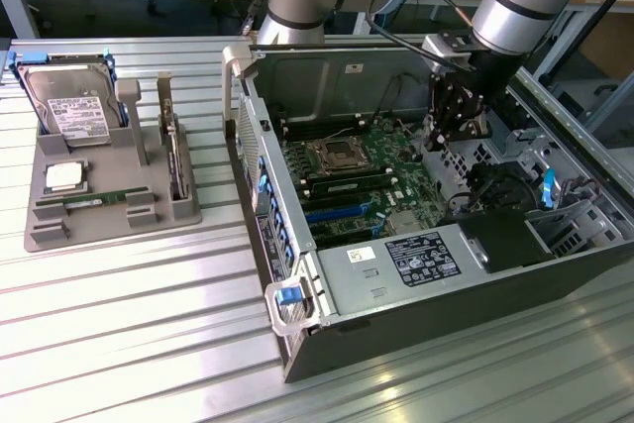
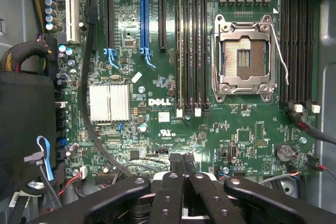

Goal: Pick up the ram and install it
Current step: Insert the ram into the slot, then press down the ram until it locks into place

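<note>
The gripper (image 1: 458, 124) hangs inside the computer case (image 1: 416, 274) with jaws pressed together, well apart from the ram (image 1: 94, 200) lying flat, long axis sideways.

You can read one brand for certain: "DELL", printed in white on the green motherboard (image 2: 173, 129) in the wrist view, just beside the silver heatsink (image 2: 109, 103). Below that word sits a small white certification mark and a line of fine print, too small for you to make out. In the exterior view, the hard drive (image 1: 67, 106) carries a white label, the power supply (image 1: 416, 260) carries a black label and a small white sticker, and the ram (image 1: 94, 201) lying in the grey tray (image 1: 59, 230) has a small label; none of their text is legible.
</note>
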You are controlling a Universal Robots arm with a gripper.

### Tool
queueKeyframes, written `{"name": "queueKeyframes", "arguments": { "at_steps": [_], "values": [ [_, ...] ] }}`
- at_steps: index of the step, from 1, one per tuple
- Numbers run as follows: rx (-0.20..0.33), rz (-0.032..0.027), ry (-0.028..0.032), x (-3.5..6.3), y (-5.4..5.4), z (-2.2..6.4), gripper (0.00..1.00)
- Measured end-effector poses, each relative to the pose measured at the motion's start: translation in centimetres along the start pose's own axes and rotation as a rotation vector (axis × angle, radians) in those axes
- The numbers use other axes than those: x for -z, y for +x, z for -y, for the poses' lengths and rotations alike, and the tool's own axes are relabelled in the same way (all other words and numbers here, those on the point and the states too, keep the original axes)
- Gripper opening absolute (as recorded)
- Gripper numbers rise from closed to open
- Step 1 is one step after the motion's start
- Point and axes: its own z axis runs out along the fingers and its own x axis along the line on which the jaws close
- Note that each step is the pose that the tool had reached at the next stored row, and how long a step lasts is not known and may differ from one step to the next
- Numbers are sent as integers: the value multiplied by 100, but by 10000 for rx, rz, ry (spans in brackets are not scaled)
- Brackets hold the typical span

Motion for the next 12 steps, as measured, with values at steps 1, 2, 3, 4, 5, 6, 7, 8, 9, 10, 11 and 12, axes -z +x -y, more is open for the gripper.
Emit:
{"name": "queueKeyframes", "arguments": {
  "at_steps": [1, 2, 3, 4, 5, 6, 7, 8, 9, 10, 11, 12],
  "values": [
    [0, 0, 0, 0, 0, 0, 10],
    [0, 0, 0, 0, 0, 0, 10],
    [-1, -1, 0, -1, 0, -1, 10],
    [-1, 3, 0, -11, 0, -24, 10],
    [1, 0, 0, -28, -4, -78, 10],
    [0, 1, 0, -47, -20, -139, 10],
    [0, 1, 0, -65, -35, -193, 10],
    [-1, -4, 0, -96, -46, -258, 10],
    [1, -9, 0, -115, -56, -286, 10],
    [8, -8, 1, -153, -62, -311, 10],
    [8, -11, 0, -171, -63, -317, 10],
    [8, -13, 0, -196, -63, -327, 10]
  ]
}}
